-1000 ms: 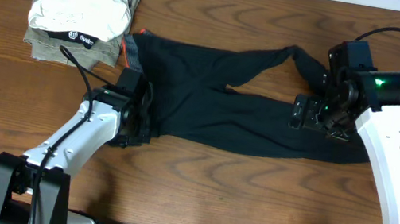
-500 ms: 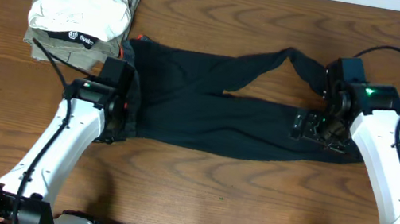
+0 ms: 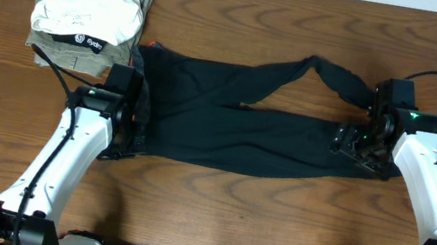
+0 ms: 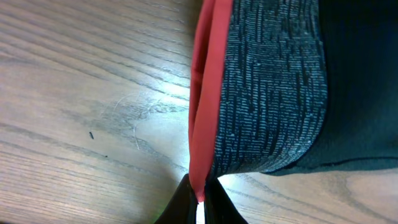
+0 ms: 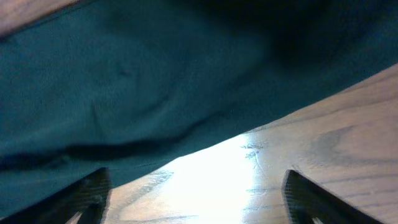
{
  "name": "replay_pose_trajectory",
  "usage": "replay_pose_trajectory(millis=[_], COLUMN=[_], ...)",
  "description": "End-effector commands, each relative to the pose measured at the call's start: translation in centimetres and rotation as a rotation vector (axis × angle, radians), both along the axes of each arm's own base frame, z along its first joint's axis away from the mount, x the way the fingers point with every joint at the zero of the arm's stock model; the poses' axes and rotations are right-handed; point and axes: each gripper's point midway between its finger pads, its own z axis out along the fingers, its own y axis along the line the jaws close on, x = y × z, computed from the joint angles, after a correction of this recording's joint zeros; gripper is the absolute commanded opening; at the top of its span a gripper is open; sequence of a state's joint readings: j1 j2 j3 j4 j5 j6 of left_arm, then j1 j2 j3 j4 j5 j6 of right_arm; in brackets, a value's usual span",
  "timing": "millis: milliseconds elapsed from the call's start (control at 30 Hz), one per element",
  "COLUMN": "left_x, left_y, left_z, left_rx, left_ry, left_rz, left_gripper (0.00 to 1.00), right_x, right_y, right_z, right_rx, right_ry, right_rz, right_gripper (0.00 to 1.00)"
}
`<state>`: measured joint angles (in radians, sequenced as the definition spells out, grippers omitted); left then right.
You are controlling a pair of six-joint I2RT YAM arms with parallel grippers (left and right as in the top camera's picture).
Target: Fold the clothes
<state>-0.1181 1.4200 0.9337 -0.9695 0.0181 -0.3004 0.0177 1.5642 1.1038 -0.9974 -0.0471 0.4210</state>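
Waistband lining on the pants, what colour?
Bright red lining inside the grey waistband; left wrist view shows it best.

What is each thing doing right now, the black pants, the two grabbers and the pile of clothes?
pants: laid out long, not folded yet.
left gripper: shut on the pants' red waistband edge.
right gripper: open, at the leg ends.
folded pile: stacked at the table corner.

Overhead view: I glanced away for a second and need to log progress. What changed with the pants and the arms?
The left gripper, pinching the grey waistband, lifted it a little, leaving the pants laid out much the same. The right gripper came down over the lower leg near its end, with its jaws open by the cloth. The folded pile stayed put.
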Motion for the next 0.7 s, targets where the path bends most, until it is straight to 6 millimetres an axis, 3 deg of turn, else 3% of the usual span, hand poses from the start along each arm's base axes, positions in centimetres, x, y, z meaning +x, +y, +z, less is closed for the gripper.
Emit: replay_pose_trajectory(millis=[0, 267, 367, 667], left_x=[0.3, 0.0, 0.0, 0.0], left_y=[1.0, 1.6, 1.6, 1.6], left_z=[0.5, 0.4, 0.4, 0.4], left_rx=[0.027, 0.029, 0.029, 0.029], left_ry=[-0.012, 0.000, 0.000, 0.001], left_rz=[0.055, 0.082, 0.082, 0.083], left_gripper=[0.06, 0.06, 0.06, 0.06], right_x=[0.2, 0.3, 0.5, 0.7], right_y=[0.0, -1.4, -1.7, -3.6], right_z=[-0.4, -0.8, -1.3, -4.7], right_rx=[0.006, -0.064, -0.073, -0.094], right_ry=[0.000, -0.005, -0.007, 0.069], right_rz=[-0.016, -0.067, -0.076, -0.130], right_gripper=[0.71, 0.35, 0.25, 0.14])
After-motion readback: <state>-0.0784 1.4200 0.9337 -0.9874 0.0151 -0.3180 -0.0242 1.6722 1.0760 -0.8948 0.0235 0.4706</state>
